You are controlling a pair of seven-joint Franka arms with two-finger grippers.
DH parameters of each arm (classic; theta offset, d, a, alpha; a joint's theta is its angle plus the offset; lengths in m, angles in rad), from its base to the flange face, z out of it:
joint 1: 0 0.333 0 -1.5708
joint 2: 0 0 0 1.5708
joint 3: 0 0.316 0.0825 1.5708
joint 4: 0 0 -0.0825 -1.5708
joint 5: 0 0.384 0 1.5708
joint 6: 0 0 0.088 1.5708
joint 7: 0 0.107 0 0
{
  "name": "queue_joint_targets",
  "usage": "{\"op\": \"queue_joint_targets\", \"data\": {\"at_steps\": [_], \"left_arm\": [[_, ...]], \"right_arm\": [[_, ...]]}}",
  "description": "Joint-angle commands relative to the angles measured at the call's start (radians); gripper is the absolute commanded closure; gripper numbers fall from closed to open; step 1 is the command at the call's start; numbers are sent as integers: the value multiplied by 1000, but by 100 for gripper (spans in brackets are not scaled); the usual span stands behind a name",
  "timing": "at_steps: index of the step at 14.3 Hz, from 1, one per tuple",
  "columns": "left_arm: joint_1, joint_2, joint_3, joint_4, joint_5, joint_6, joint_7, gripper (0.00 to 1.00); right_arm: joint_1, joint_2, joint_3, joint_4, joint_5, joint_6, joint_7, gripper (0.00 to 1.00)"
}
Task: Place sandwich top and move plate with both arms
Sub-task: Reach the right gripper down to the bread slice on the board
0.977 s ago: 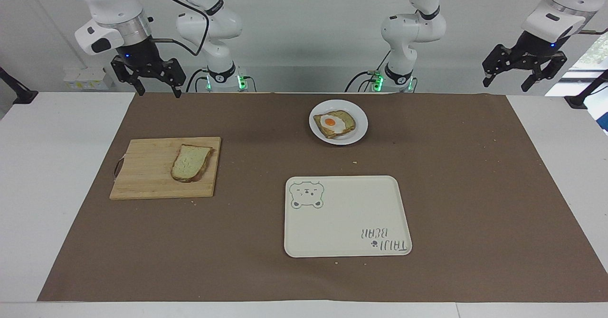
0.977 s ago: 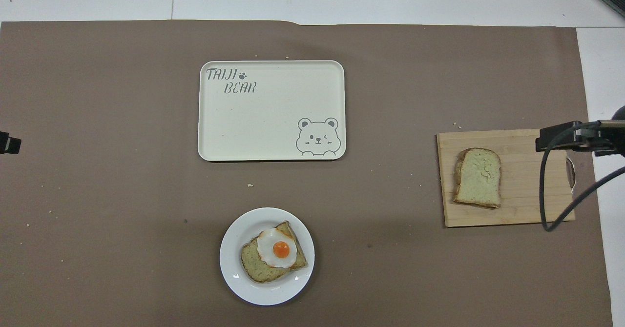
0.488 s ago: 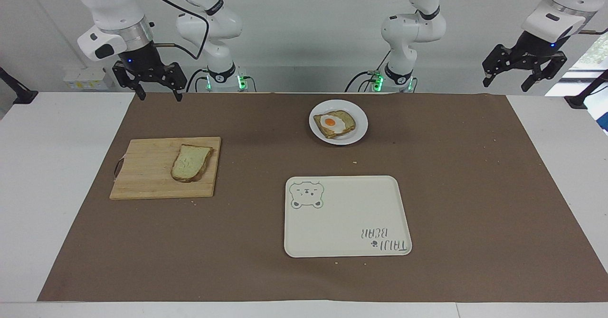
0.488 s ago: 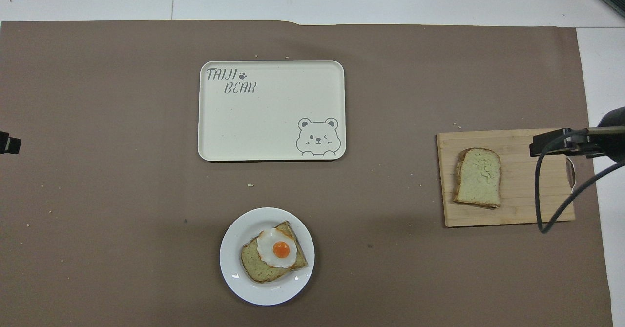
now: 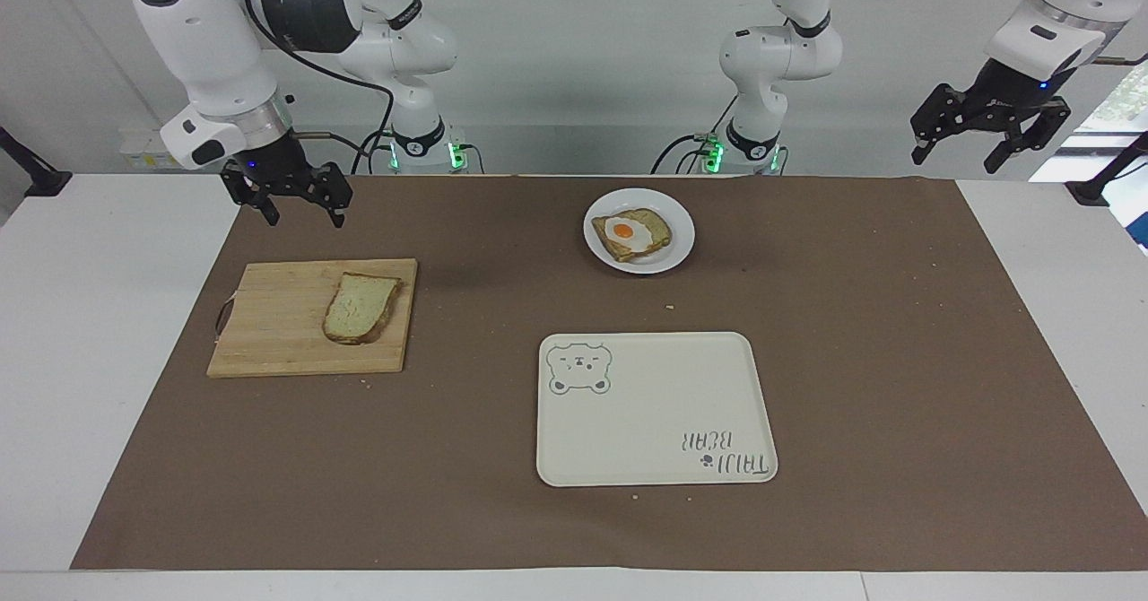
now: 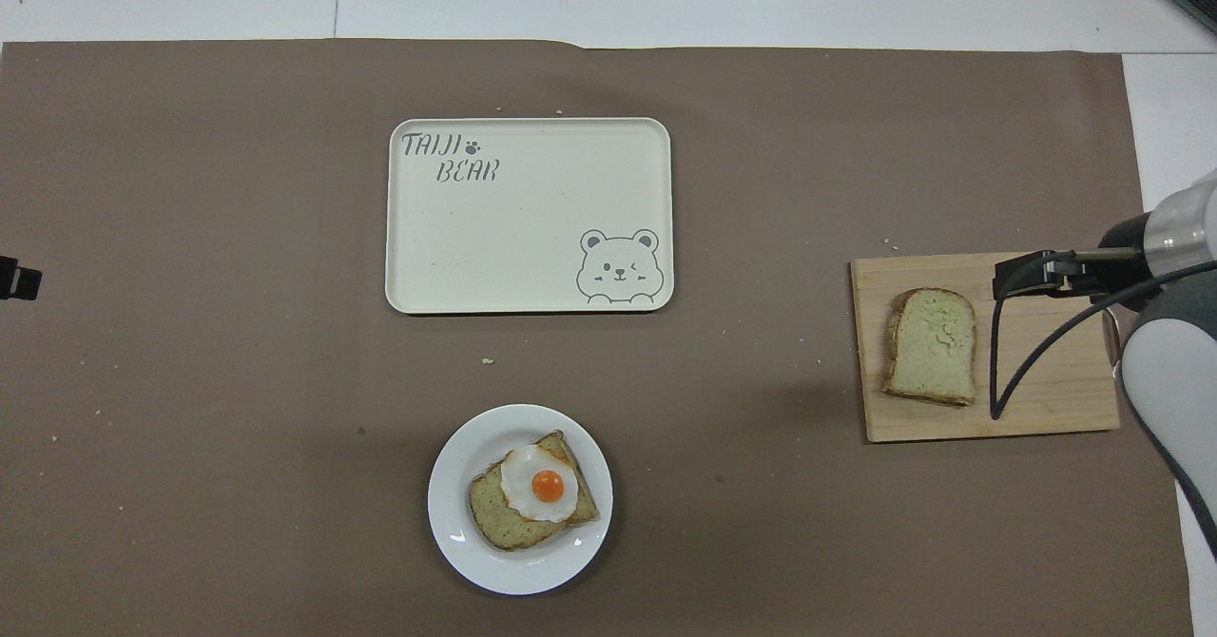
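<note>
On cutting board (image 5: 287, 323), sandwich top (image 5: 360, 307), right end effector (image 5: 303, 215) above

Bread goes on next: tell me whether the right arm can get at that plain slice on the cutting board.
Probably yes: the right claw hangs open above the cutting board, and nothing covers the bread slice.

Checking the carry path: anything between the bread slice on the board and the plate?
Nothing but bare brown mat between the bread slice and the plate; the overhead view shows only crumbs there.
</note>
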Motion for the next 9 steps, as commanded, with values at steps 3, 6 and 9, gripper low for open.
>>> {"op": "queue_joint_targets", "data": {"at_steps": [3,6,9], "left_arm": [[12,1,-7,17,4,-24,0,0],[12,1,-7,17,4,-24,0,0],[12,1,-7,17,4,-24,0,0]], "right_arm": [[-67,50,5,-89,39,90,-107,0],[-77,55,5,-153,76,150,-145,0],[-63,136,8,-210,82,309,-144,0]]}}
